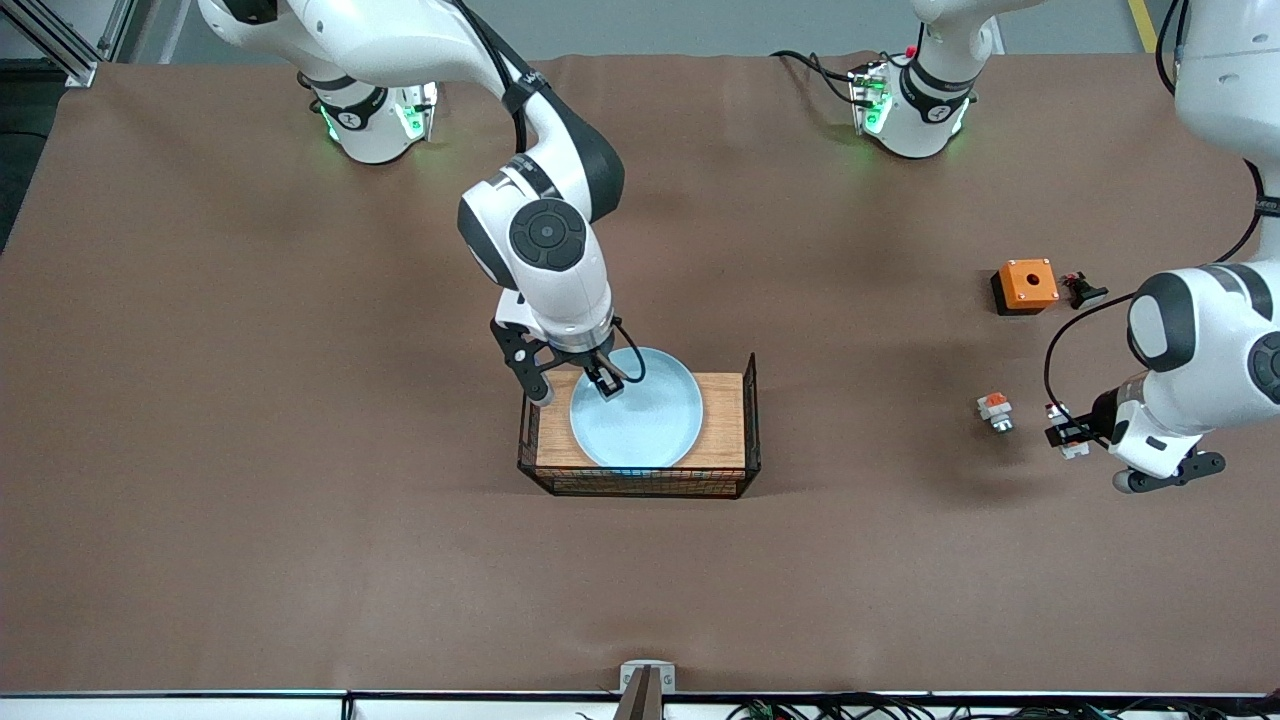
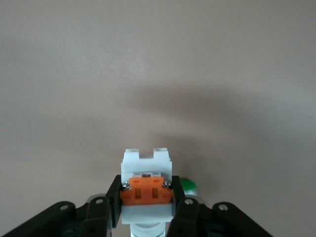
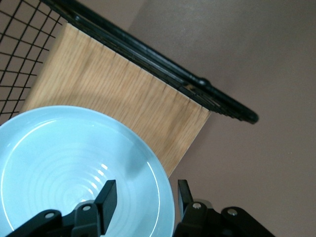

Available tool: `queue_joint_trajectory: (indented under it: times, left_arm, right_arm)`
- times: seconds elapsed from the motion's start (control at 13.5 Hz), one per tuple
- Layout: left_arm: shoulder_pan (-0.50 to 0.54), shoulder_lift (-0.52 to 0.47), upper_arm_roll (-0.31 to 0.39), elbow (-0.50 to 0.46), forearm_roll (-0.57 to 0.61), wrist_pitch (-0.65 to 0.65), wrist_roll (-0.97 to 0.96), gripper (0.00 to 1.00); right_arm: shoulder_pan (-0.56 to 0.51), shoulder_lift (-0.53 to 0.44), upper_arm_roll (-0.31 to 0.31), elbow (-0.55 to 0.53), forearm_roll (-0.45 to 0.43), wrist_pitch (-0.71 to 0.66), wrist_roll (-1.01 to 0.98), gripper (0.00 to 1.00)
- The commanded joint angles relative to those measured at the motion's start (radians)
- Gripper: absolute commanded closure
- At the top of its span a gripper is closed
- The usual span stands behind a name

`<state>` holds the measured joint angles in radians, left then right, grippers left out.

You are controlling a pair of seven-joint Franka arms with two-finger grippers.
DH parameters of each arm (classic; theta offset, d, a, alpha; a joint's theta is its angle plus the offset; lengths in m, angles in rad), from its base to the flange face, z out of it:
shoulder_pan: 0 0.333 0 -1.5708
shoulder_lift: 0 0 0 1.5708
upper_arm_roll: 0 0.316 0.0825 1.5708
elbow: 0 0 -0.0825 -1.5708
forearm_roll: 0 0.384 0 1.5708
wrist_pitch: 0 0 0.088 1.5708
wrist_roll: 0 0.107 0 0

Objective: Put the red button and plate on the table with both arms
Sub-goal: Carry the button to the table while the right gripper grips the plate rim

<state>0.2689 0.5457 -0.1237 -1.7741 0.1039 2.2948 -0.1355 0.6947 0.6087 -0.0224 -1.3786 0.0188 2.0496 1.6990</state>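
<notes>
The pale-blue plate (image 1: 640, 415) lies on a wooden board inside a black wire rack. My right gripper (image 1: 573, 388) is open at the plate's rim on the side toward the right arm's end. One finger is inside the plate (image 3: 64, 163) and the other outside the rim, as the right wrist view (image 3: 146, 191) shows. My left gripper (image 1: 1068, 432) is shut on the red button (image 2: 146, 186), a white block with an orange patch. It holds the button low over the brown table (image 1: 300, 400) at the left arm's end.
The wooden board (image 1: 722, 420) with black wire sides (image 1: 752, 400) stands mid-table. A stubby white-and-orange piece (image 1: 994, 410) lies beside the left gripper. An orange box (image 1: 1026, 285) and a black knob (image 1: 1083, 291) lie farther from the front camera.
</notes>
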Motion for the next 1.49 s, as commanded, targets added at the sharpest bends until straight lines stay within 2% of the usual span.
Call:
queue_joint_trajectory:
  times: [0.0,0.15,0.3,0.37,0.52,0.67,0.82,1.04,1.41]
  left_arm:
    - [0.052,0.060,-0.007,-0.008,0.020,0.080,0.080,1.00]
    - [0.072,0.091,-0.007,-0.012,0.020,0.117,0.091,0.98]
    - [0.072,0.115,-0.008,-0.012,0.020,0.133,0.091,0.90]
    - [0.069,0.118,-0.008,-0.012,0.020,0.140,0.091,0.77]
    - [0.064,0.115,-0.011,-0.012,0.019,0.140,0.091,0.30]
    - [0.062,0.080,-0.020,-0.013,0.019,0.127,0.082,0.00]
    - [0.064,0.010,-0.042,-0.024,0.017,0.095,0.080,0.00]
    - [0.062,-0.126,-0.091,-0.015,0.010,-0.029,0.073,0.00]
    - [0.064,-0.309,-0.131,0.011,0.002,-0.199,0.077,0.00]
  right_arm:
    - [0.006,0.023,0.002,0.032,-0.019,0.000,-0.009,0.43]
    - [0.008,0.031,0.002,0.030,-0.017,0.011,-0.009,0.43]
    - [0.011,0.036,0.006,0.030,-0.016,0.012,-0.005,0.44]
    - [0.011,0.036,0.006,0.030,-0.016,0.021,-0.005,0.47]
    - [0.011,0.036,0.006,0.030,-0.014,0.026,-0.005,0.62]
    - [0.014,0.034,0.007,0.030,-0.013,0.027,-0.005,0.74]
    - [0.016,0.036,0.007,0.030,-0.013,0.027,-0.005,0.82]
    - [0.019,0.036,0.007,0.030,-0.013,0.034,-0.009,0.96]
    - [0.019,0.034,0.007,0.062,-0.010,0.028,-0.007,0.98]
